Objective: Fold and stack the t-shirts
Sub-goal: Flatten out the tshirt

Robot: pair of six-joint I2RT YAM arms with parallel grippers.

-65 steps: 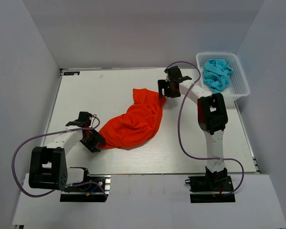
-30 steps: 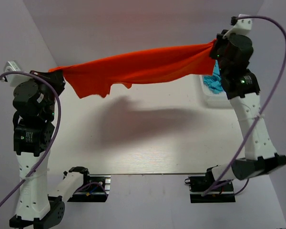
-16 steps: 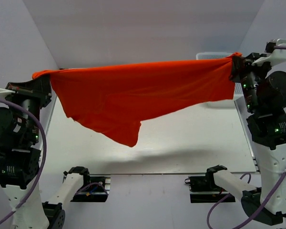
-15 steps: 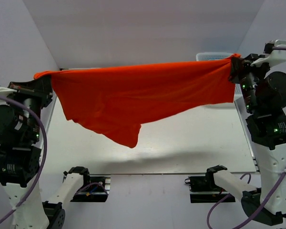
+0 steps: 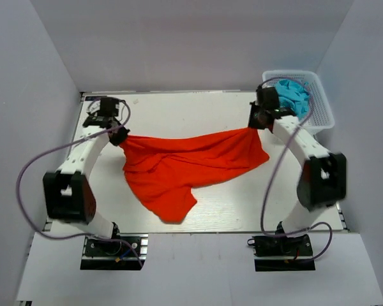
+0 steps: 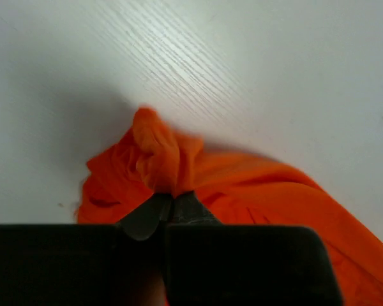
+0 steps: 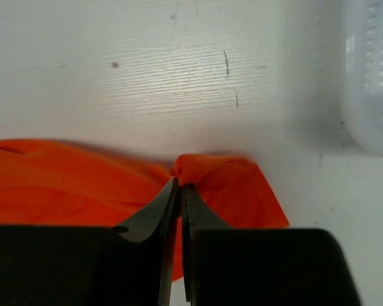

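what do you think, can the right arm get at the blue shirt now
Likely not yet: the right tool is shut on the orange shirt, though the blue shirt lies uncovered in the basket close by.

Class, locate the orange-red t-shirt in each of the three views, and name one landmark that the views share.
Top external: orange-red t-shirt spread across the table's middle, between the arms.
Left wrist: lower centre to lower right, a bunched corner pinched in the left claw.
Right wrist: lower left to centre, a corner pinched in the right claw.
Shared landmark: the white wood-grain table under the cloth.
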